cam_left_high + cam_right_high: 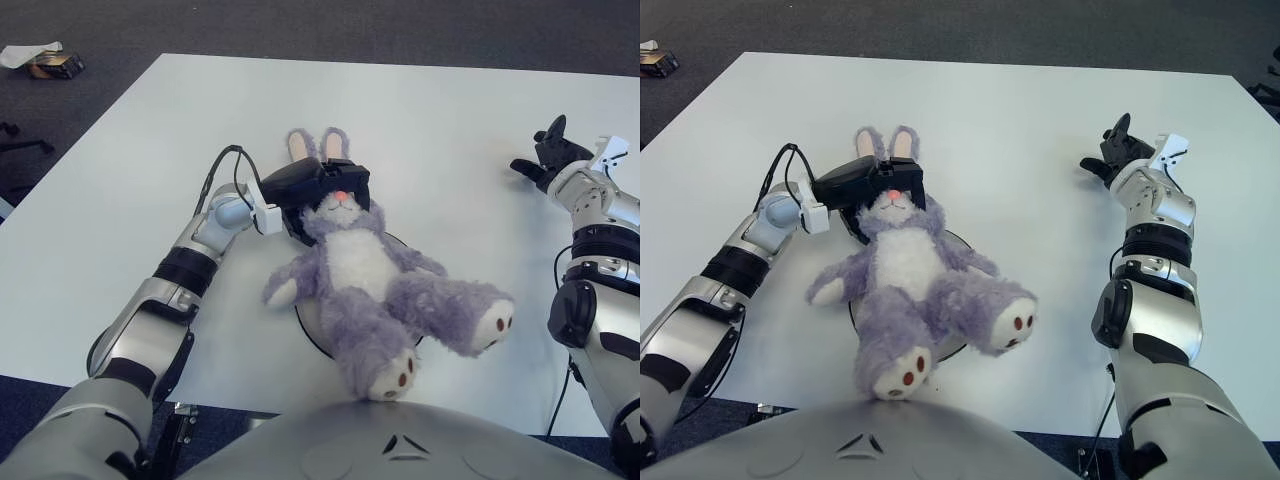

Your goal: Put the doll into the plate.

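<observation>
A purple plush bunny doll (pixel 358 272) with a white belly lies on its back over a round white plate (pixel 303 322), of which only parts of the dark rim show around its body. Its ears point away from me and its feet hang past the plate's near-right side. My left hand (pixel 312 188) comes in from the left, black fingers shut on the doll's head across the face. My right hand (pixel 546 152) shows over the table's right part, well apart from the doll, fingers spread and holding nothing.
The white table (pixel 450 100) spreads wide behind and to the left of the doll. Its near edge runs just below the doll's feet. Small items (pixel 42 60) lie on the dark floor beyond the far left corner.
</observation>
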You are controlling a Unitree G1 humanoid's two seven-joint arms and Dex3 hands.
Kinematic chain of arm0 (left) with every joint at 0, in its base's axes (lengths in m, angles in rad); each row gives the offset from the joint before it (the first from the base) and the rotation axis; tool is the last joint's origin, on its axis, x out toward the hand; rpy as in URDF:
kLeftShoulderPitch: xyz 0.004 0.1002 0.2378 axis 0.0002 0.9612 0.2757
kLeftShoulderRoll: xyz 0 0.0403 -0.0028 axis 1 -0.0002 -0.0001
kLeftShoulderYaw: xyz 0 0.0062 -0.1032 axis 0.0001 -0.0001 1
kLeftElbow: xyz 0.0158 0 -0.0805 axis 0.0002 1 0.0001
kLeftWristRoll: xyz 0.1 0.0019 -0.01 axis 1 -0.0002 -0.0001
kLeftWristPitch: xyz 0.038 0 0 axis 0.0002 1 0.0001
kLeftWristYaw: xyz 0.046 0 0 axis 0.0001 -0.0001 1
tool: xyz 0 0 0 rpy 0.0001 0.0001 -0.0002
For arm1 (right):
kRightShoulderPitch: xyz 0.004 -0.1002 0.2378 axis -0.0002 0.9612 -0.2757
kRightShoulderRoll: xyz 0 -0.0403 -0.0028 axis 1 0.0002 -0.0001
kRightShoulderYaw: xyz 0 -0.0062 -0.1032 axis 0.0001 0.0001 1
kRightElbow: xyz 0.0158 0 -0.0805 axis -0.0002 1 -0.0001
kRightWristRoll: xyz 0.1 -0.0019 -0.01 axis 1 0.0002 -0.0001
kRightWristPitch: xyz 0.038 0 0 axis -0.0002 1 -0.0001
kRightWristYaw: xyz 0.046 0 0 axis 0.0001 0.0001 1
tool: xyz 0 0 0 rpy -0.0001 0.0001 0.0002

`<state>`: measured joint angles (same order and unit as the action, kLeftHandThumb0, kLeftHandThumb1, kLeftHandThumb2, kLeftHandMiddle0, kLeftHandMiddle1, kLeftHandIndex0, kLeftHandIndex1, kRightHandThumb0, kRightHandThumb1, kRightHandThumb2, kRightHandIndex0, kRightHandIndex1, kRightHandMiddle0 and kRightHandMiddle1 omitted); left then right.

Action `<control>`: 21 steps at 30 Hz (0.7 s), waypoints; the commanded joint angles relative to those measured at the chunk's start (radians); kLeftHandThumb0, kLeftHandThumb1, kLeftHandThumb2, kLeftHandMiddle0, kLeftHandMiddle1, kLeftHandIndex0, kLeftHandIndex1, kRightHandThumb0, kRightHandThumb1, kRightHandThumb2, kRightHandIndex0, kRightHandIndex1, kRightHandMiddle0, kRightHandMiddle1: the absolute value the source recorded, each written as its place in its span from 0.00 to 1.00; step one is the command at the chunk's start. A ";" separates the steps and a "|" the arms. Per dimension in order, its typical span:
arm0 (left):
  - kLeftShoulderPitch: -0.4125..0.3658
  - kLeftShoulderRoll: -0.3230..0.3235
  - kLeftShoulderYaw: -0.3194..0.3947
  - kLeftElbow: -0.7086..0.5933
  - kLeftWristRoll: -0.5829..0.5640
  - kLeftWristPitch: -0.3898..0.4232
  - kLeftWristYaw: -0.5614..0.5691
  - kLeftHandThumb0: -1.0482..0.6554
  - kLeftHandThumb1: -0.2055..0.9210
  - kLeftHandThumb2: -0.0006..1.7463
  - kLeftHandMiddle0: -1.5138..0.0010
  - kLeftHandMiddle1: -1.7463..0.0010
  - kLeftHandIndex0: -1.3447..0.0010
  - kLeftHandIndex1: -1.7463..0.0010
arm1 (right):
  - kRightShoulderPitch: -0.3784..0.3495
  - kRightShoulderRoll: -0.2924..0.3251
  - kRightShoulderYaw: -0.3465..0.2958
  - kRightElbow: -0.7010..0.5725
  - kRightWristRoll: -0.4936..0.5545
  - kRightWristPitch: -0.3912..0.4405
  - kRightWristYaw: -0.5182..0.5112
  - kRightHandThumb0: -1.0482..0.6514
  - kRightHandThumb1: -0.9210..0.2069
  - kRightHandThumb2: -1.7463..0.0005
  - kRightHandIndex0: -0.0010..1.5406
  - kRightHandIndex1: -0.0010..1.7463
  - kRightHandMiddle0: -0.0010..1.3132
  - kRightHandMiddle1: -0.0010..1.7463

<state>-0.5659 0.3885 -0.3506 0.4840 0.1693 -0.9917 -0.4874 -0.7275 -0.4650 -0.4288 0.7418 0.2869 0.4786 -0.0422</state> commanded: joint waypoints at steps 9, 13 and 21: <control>0.006 0.008 -0.006 0.036 0.063 -0.047 -0.008 0.11 1.00 0.41 0.92 0.53 0.99 0.35 | -0.009 -0.005 0.004 0.025 -0.007 0.000 0.001 0.19 0.00 0.56 0.25 1.00 0.00 0.93; 0.003 0.000 0.003 0.057 0.091 -0.085 0.024 0.08 1.00 0.45 0.95 0.62 1.00 0.45 | -0.010 -0.005 0.005 0.026 -0.009 0.001 -0.001 0.19 0.00 0.55 0.25 1.00 0.00 0.93; -0.006 -0.006 0.001 0.099 0.115 -0.124 0.060 0.05 1.00 0.49 0.99 0.72 1.00 0.54 | -0.012 -0.006 0.002 0.033 -0.006 -0.001 0.001 0.18 0.00 0.55 0.27 1.00 0.00 0.95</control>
<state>-0.5663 0.3861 -0.3500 0.5622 0.2590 -1.0999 -0.4381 -0.7321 -0.4652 -0.4284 0.7550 0.2849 0.4705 -0.0417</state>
